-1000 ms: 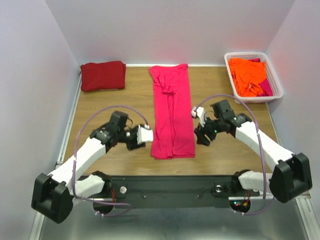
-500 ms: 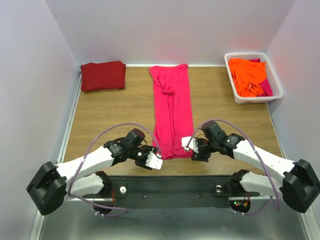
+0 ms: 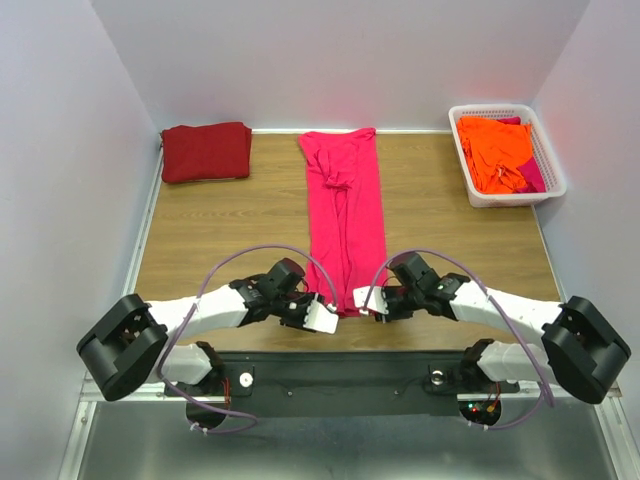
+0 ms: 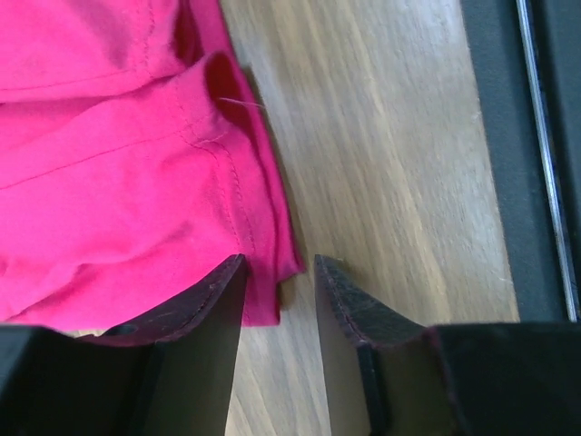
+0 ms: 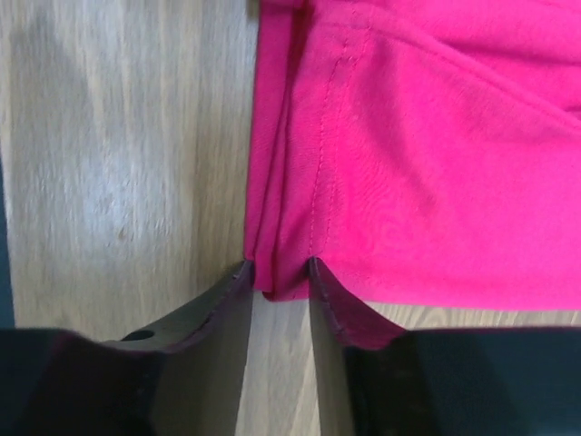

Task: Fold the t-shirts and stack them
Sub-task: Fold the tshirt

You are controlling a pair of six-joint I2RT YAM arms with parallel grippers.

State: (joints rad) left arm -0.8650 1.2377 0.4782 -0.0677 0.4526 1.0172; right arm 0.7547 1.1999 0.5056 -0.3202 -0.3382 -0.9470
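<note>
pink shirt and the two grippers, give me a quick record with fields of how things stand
pink shirt: flat on the table, centre, folded into a long strip
left gripper: open, jaws either side of near left hem corner
right gripper: jaws close around near right hem corner, grip unclear
maroon shirt: folded, far left corner
basket: far right, holds orange shirts

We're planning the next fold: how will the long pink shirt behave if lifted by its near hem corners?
Probably floppy: the pink t-shirt lies in soft, wrinkled layers, so it should sag between the left gripper and right gripper. It looks thin and light. The stacked hem layers might slide apart if only one is pinched.
</note>
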